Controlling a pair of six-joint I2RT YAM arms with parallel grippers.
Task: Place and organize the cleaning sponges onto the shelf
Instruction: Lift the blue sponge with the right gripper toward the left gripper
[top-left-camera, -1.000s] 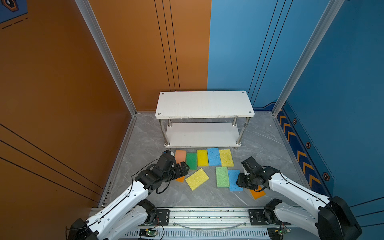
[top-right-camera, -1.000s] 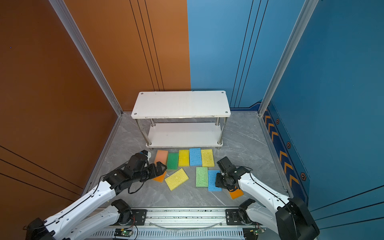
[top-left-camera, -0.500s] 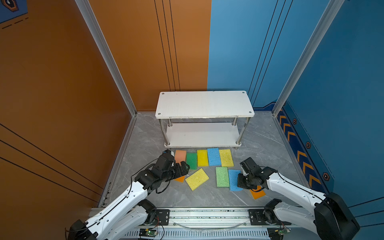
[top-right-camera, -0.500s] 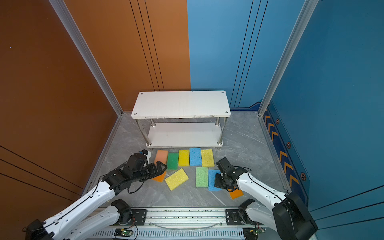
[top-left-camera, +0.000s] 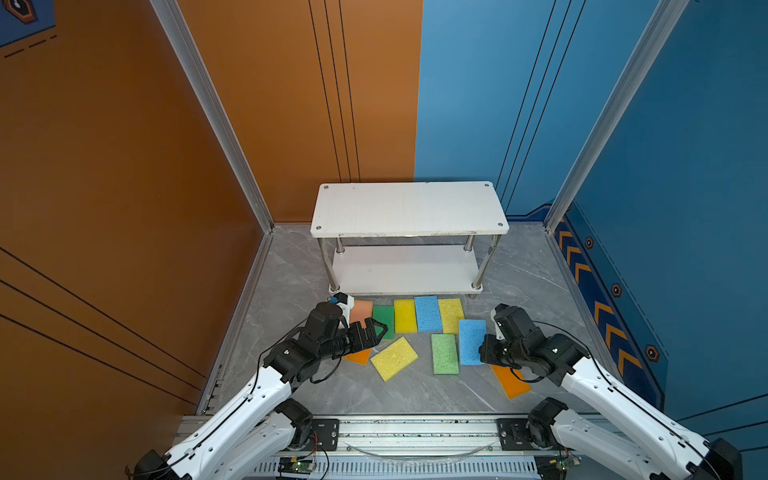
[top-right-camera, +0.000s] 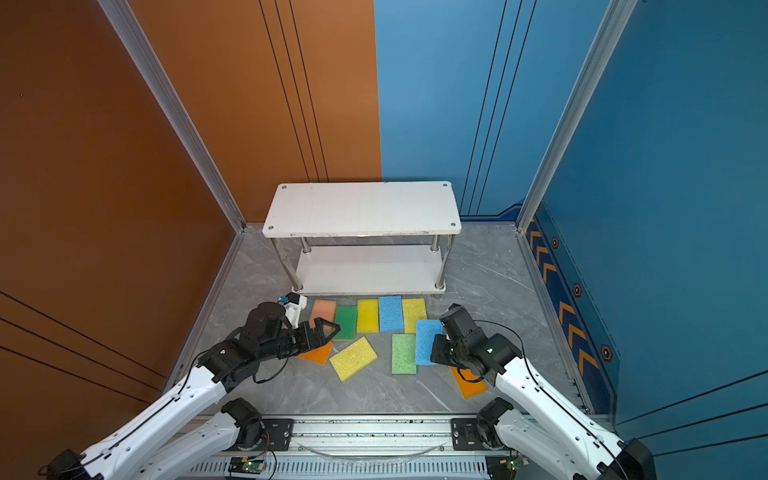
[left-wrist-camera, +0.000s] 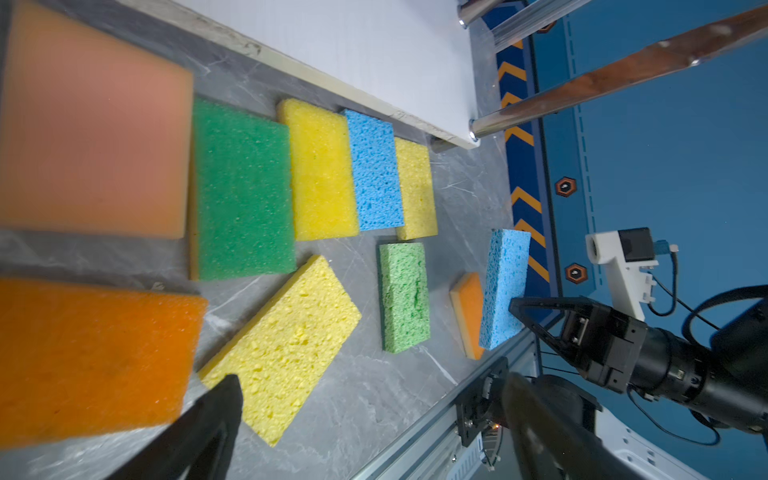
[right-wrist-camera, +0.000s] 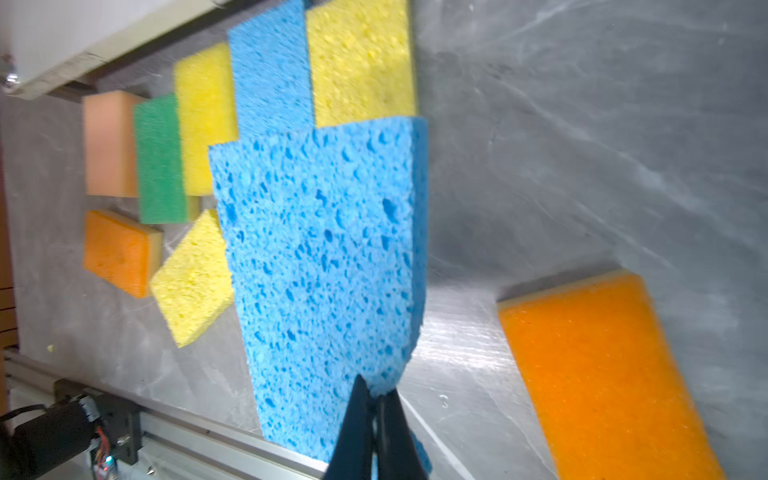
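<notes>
Jaws of the right gripper (right-wrist-camera: 376, 401) have just pinched the edge of the nearer blue sponge (right-wrist-camera: 320, 249), tipping it off the floor before the bare shelf (top-left-camera: 409, 208); left gripper (top-left-camera: 372, 332) gapes empty; carrying can begin.

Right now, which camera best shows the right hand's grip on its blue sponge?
The right wrist view: close up, the right hand pinches an edge of the blue sponge. The left wrist view shows it tilted up from afar; both top views hide the pinch.
</notes>
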